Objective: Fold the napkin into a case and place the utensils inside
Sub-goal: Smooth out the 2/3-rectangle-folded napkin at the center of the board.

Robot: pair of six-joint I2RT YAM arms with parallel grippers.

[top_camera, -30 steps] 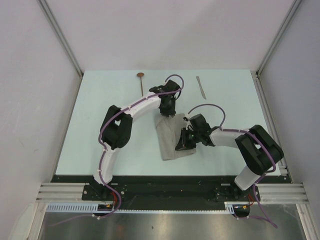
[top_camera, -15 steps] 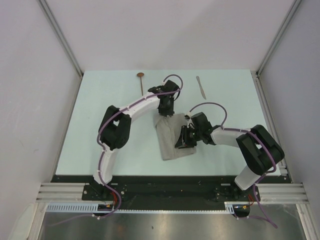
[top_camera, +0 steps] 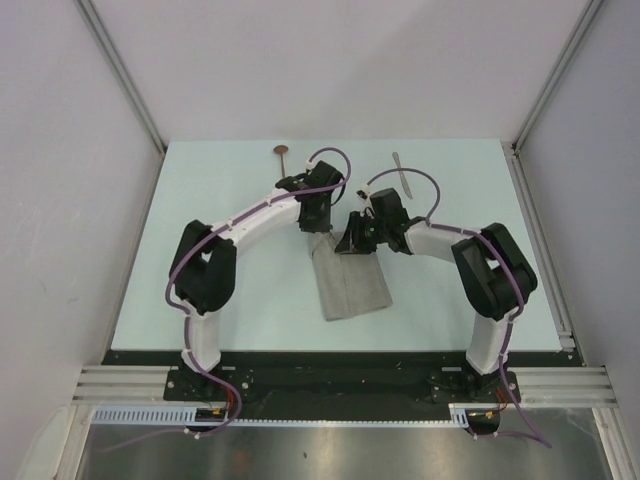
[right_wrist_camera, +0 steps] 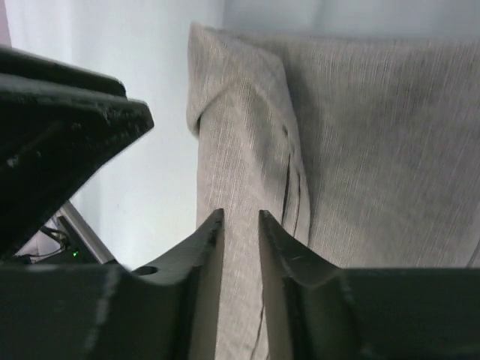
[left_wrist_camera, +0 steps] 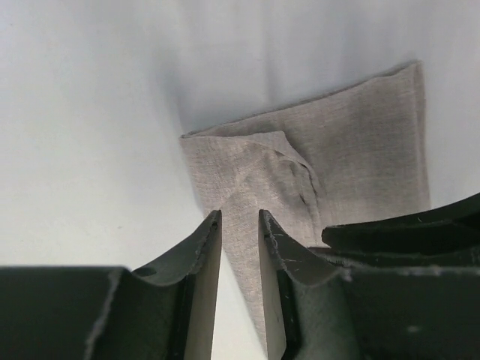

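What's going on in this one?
Two robot arms are working on a folded napkin in the middle of the table. The left hand and right hand sit side by side at its far end, fingers narrowly apart over a raised crease. Whether the right one is pinching cloth is unclear. The spoon and knife lie untouched near the far edge, not yet in the napkin.

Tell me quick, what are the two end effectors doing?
Left end effector: part open above the grey-beige woven cloth napkin.
Right end effector: cannot be told.
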